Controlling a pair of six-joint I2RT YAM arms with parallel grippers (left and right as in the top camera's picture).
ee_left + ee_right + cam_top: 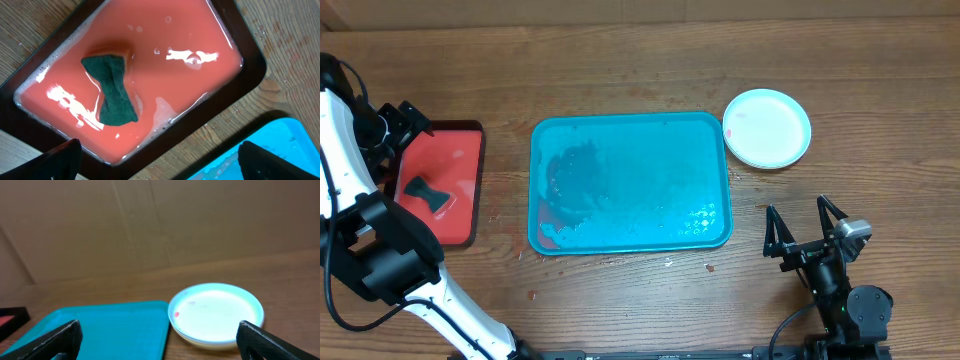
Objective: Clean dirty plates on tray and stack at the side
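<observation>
Robot test bench, a lab-type setting rather than a home kitchen. Bare wood-grain table (640, 60); white left arm (340, 155) and black right arm (840, 285) stand at its near edge, black cable (782, 330) looping by. Plain brown board backdrop (150, 225) behind. Washing gear sits straight on the table: turquoise tray (650, 170), black tray (460, 150) holding foamy water.

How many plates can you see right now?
1 for sure: a small round white plastic plate, just right of the large turquoise plastic tray. A teal edge under it hints at a stack, so more may be hidden.
</observation>
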